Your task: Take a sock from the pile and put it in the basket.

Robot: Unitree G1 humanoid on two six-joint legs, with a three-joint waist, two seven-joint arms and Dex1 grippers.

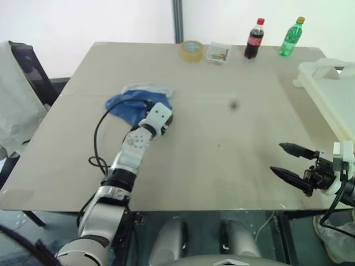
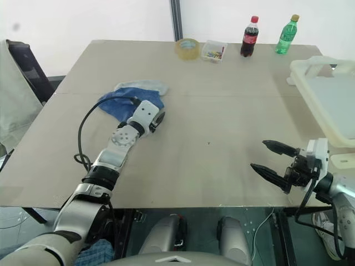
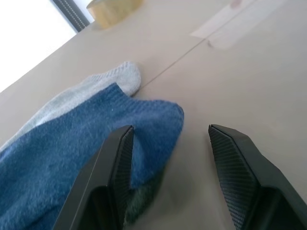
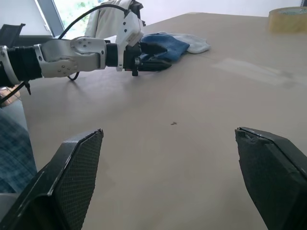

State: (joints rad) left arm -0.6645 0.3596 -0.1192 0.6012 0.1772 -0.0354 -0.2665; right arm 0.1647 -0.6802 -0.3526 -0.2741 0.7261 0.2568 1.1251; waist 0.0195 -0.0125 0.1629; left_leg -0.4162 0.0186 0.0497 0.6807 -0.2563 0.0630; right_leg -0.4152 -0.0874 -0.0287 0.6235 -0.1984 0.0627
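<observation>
One blue sock [image 3: 96, 143] touches the left gripper [image 3: 170, 158], seen wrist-close.

A test room or lab: bare white walls, a plain beige table [image 1: 222, 138] holding scattered props.

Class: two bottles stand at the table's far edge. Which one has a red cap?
The dark cola bottle, left of the pair, with a red cap and label. The green bottle beside it has a yellow cap.
</observation>
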